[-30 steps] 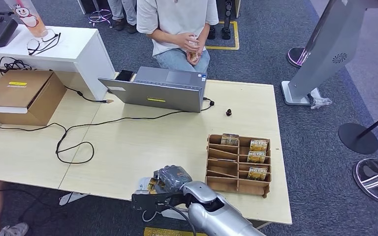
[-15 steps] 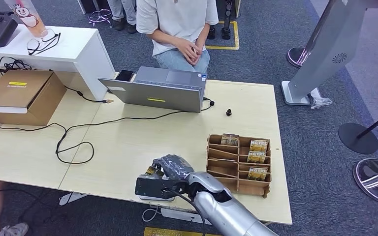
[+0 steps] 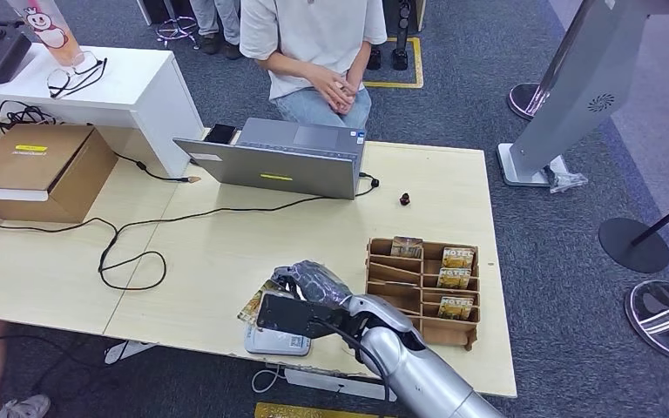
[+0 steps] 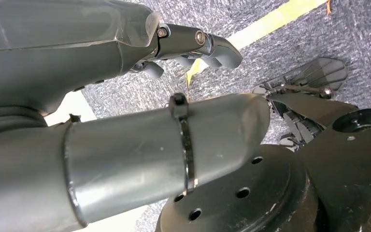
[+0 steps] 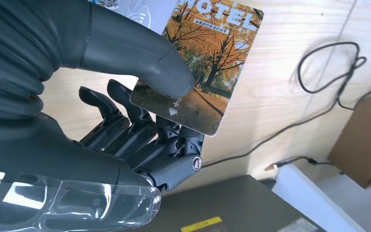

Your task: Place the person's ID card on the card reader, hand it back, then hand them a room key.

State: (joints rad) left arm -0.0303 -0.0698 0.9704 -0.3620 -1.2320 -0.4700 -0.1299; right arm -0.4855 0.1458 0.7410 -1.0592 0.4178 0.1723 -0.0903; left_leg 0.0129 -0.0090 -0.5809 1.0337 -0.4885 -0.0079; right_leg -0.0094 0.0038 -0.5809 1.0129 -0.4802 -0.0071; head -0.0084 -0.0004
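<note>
Even, bright indoor light falls on the pale counter (image 3: 226, 252), where shadows are soft and short. The head view is sharp. Glare streaks the clear cover in the right wrist view; the left wrist view is dimmer.

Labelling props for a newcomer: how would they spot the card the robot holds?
On the wooden table, find the right hand beside the slotted card rack. Its thumb pins the card, printed with autumn trees, unlike the racked ones.
</note>
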